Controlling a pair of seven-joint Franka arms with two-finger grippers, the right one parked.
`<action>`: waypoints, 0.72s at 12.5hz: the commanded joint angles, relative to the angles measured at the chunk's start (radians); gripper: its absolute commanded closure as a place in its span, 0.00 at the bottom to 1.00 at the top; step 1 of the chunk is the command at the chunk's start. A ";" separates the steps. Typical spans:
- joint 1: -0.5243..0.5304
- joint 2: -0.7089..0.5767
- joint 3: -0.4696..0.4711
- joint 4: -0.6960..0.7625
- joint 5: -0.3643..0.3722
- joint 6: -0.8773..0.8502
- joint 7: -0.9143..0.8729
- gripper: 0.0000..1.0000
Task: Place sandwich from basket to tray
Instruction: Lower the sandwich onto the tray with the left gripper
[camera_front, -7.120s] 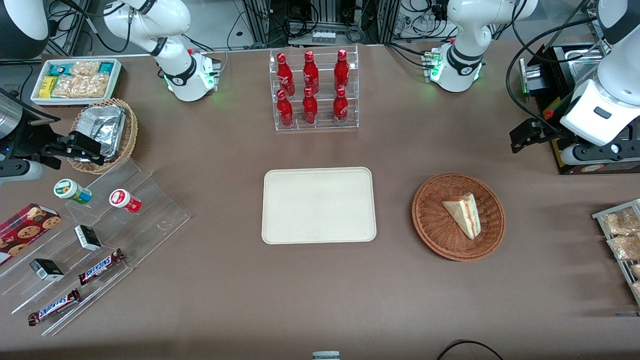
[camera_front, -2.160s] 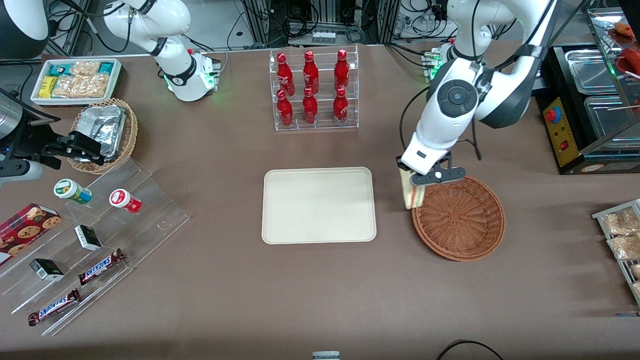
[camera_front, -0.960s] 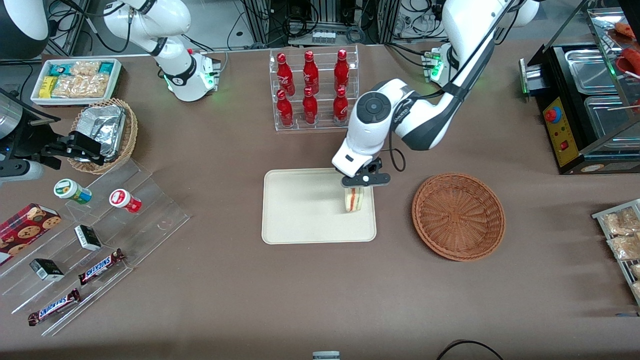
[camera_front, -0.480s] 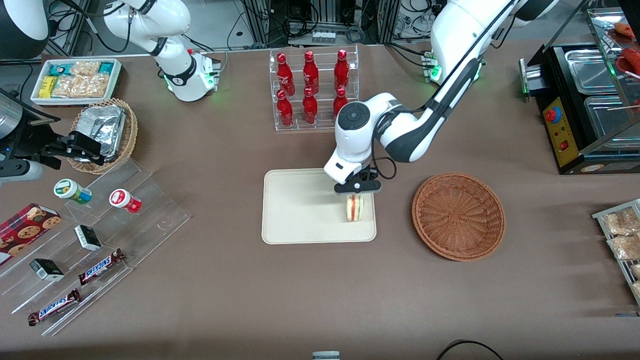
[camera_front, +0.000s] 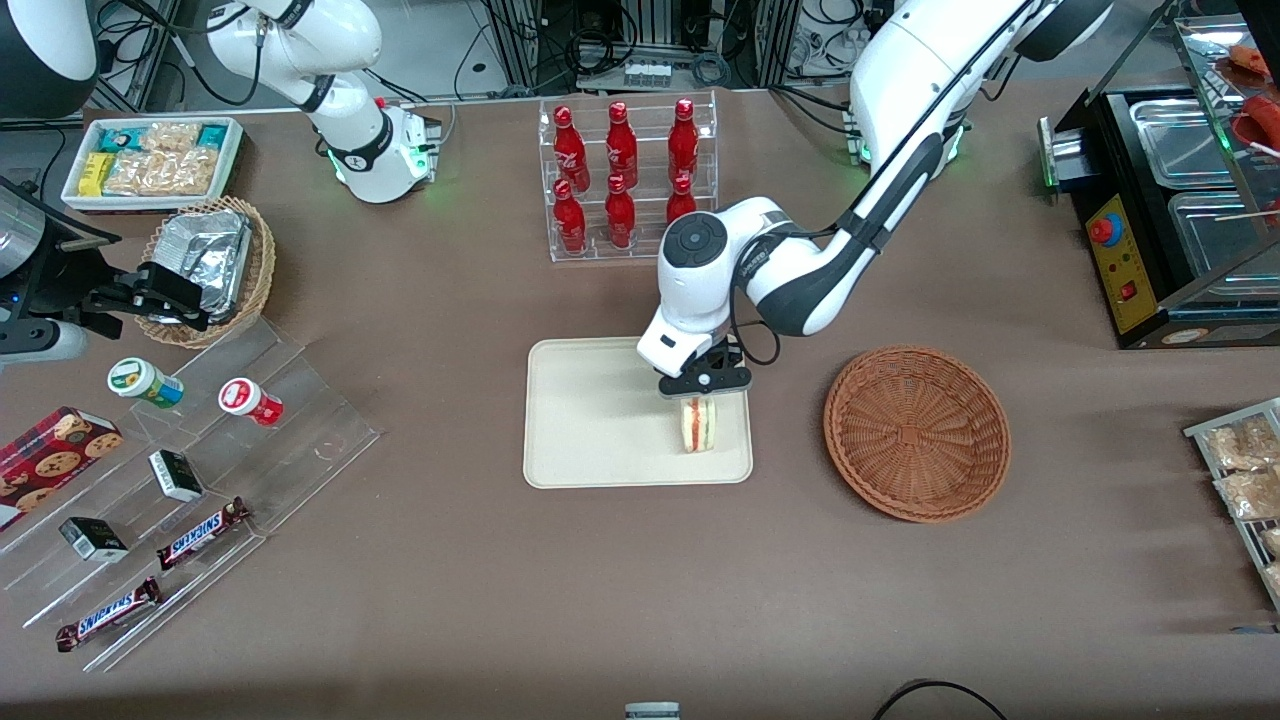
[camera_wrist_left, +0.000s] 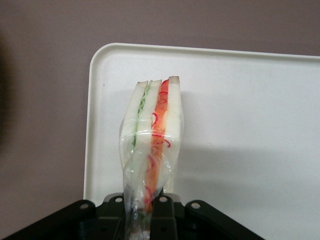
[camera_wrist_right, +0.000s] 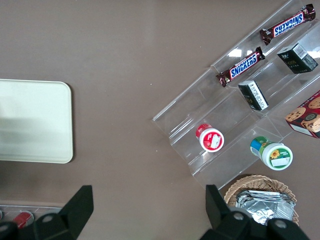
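Gripper: the left arm's black two-finger gripper (camera_front: 702, 393) sits low over the tray, at the tray end closest to the wicker basket. It's clamped onto the sandwich; in the wrist view (camera_wrist_left: 145, 212) you can see the fingers pinching the thin end of the wedge, plastic wrap bunched up between them.

Sandwich: small triangular wedge of pale white bread (camera_front: 697, 425) with a red-pink layer and a green layer showing on the cut side (camera_wrist_left: 152, 137), wrapped in clear film. It stands on edge over the tray, filling stripes facing the front camera. Can't tell for sure whether its bottom edge is actually touching the tray surface or just above it.

Tray: flat cream-beige rectangular tray with rounded corners and a low rim (camera_front: 590, 420) (camera_wrist_left: 250, 100), mid-table. Nothing on it except the sandwich area; a corner of it also shows from the parked wrist (camera_wrist_right: 30, 120).

Basket: round, shallow, reddish-brown woven wicker basket (camera_front: 917, 432), beside the tray toward the working arm's end of the table, not touching it. No sandwich in it.

Other stuff: clear acrylic rack of red bottles (camera_front: 625, 180), farther from the front camera than the tray. A smaller tan wicker basket with silver foil packets (camera_front: 212, 265) sits toward the parked arm's end.
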 joint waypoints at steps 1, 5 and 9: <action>-0.024 0.031 0.006 0.028 0.032 0.022 -0.022 1.00; -0.024 0.038 0.006 0.025 0.058 0.040 0.018 1.00; -0.022 0.051 0.009 0.025 0.058 0.042 0.055 1.00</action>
